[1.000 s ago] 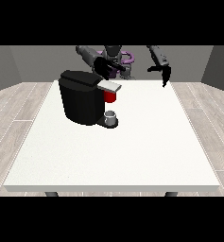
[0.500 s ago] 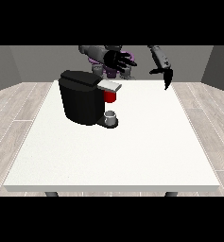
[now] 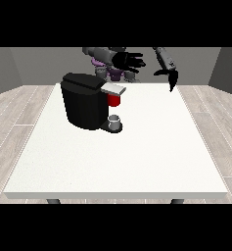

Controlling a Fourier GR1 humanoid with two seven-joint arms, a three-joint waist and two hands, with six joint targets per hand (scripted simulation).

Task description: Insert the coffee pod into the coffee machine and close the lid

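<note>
The tabletop (image 3: pixel 151 147) is left bare in front and at the view's right; only the coffee machine (image 3: pixel 85 100) is found blocking the back-left part.

A plain test room rather than a home: around the large white table (image 3: pixel 137 162), which bears only a black coffee machine (image 3: pixel 88 100), lie pale wood-plank flooring (image 3: pixel 14 112) and bare grey walls (image 3: pixel 5 66) behind it.

Just one camera here, standing across the counter (image 3: pixel 137 162) from the robot (image 3: pixel 112 61), raised a bit and looking down its length, far enough back that the whole top fits with the robot small at the far edge.
</note>
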